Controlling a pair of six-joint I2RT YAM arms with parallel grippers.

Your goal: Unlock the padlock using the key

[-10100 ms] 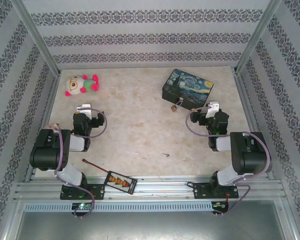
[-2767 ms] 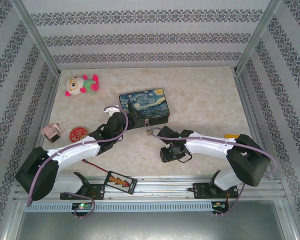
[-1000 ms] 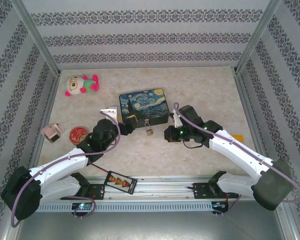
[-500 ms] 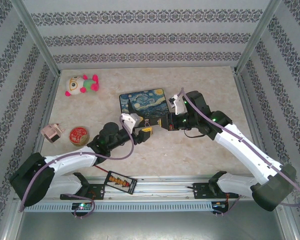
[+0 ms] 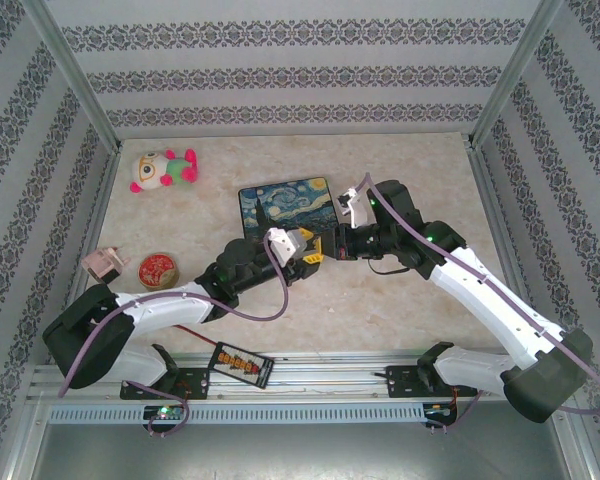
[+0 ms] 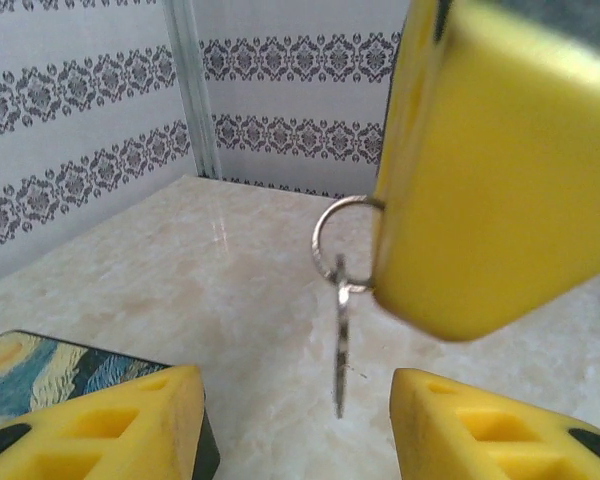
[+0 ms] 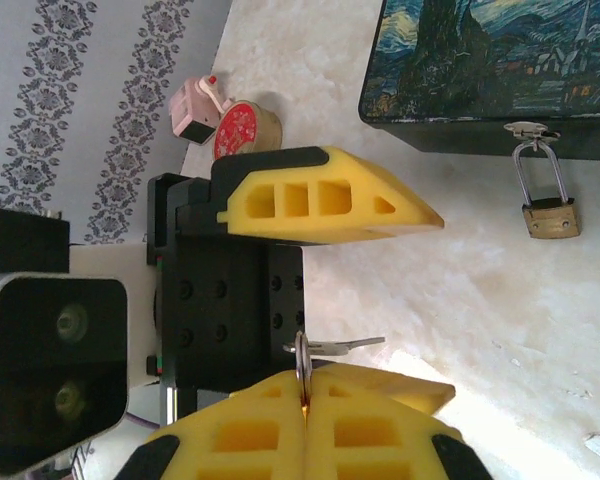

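Low in the right wrist view, our right fingers pinch the key's ring so the key stands clear between our spread left fingers, probably for a handover. At upper right, the padlock hangs from the tin box.

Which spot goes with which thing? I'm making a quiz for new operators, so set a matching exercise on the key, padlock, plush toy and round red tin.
Things: 1 key; 2 padlock; 3 plush toy; 4 round red tin.
Places: A far left of the table; B hooked onto the tin box; C near the table's left edge, beside a pink object; D its ring pinched by the right gripper.
Pairs: 1-D; 2-B; 3-A; 4-C.
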